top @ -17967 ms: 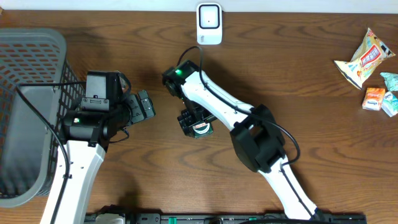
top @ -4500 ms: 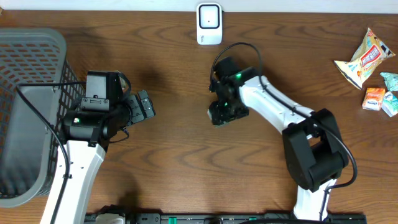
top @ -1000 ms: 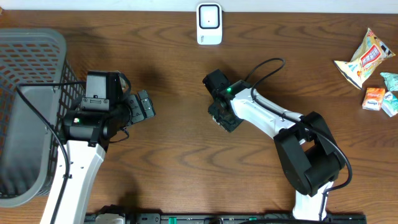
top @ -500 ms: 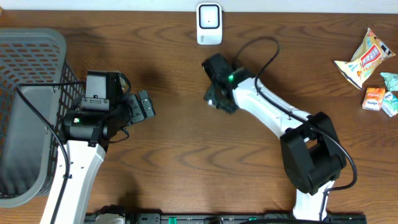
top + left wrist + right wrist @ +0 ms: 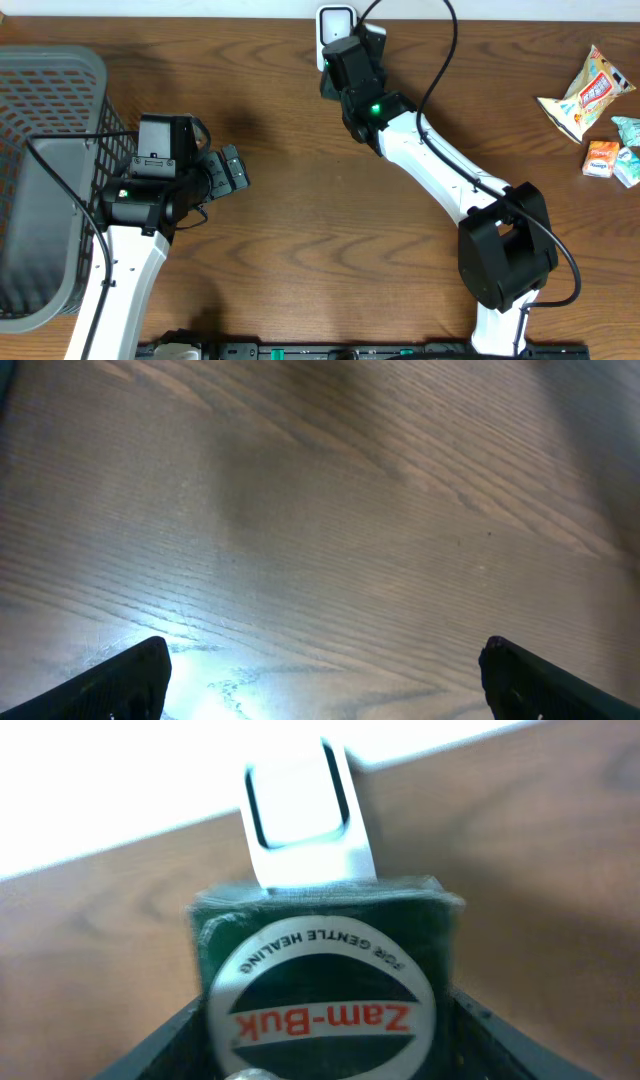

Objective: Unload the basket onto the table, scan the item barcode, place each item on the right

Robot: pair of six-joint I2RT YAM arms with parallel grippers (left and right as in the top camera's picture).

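We count two arms, the left arm (image 5: pixel 125 268) and the right arm (image 5: pixel 440 175), one grey basket (image 5: pixel 60 62), one white scanner (image 5: pixel 300 815) and one green Zam-Buk box (image 5: pixel 320 990). At the far right we see one snack bag (image 5: pixel 588 92) and three small packets (image 5: pixel 601 158).

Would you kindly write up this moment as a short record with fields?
item: green Zam-Buk box, round label towards the wrist camera
right gripper: closed on the box, presenting it to the scanner
scanner: white, at the far edge of the table, just beyond the box
left gripper: open, empty, over bare wood to the right of the basket
elsewhere: snack packets at the table's right end
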